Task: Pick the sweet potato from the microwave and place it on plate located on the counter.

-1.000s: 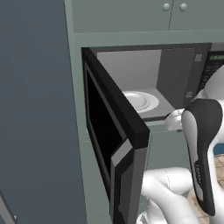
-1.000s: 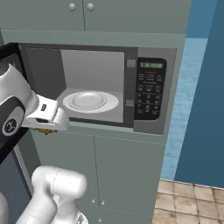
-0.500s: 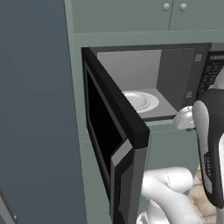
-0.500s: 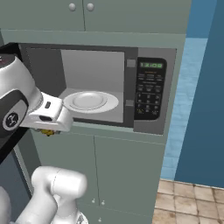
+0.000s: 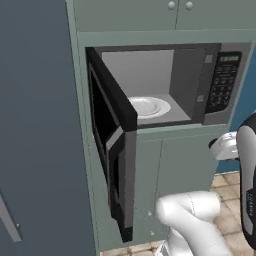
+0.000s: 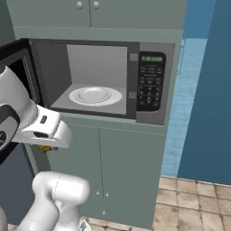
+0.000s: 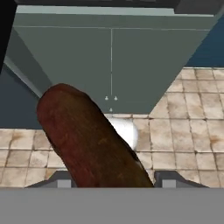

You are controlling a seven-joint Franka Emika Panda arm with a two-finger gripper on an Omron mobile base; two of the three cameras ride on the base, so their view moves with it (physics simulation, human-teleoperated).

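While apparently gripped by fingers (image 7: 109,183), one sweet potato (image 7: 87,135).

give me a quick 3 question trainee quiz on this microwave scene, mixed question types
1. True or false: the black-framed microwave has its door shut.
2. What lies between the two-finger gripper's tips?
A. white plate
B. reddish-brown oblong sweet potato
C. nothing
3. Fill in: inside the microwave sits a white round ____.

Key: 1 false; 2 B; 3 dish
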